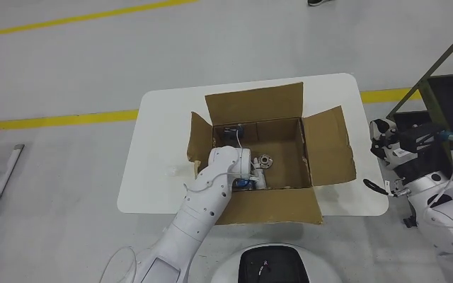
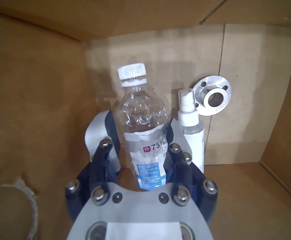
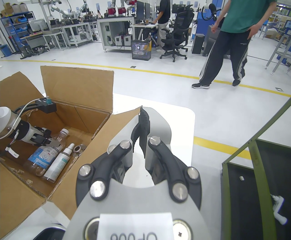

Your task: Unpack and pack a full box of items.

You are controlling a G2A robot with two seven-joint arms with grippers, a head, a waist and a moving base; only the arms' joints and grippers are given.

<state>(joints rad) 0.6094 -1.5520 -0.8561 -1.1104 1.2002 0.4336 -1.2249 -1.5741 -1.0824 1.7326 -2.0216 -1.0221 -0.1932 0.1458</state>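
pretty clearly a robotics lab: robot arms [image 3: 56,7] on benches [image 3: 56,34] upper left of the frame, office chair [image 3: 176,34], yellow floor line [image 3: 145,71].

The white, round-cornered tabletop [image 1: 163,127] carried an open cardboard box [image 1: 255,102], flaps spread outward. A small pale object [image 1: 173,170] lay just beside the box's left wall.
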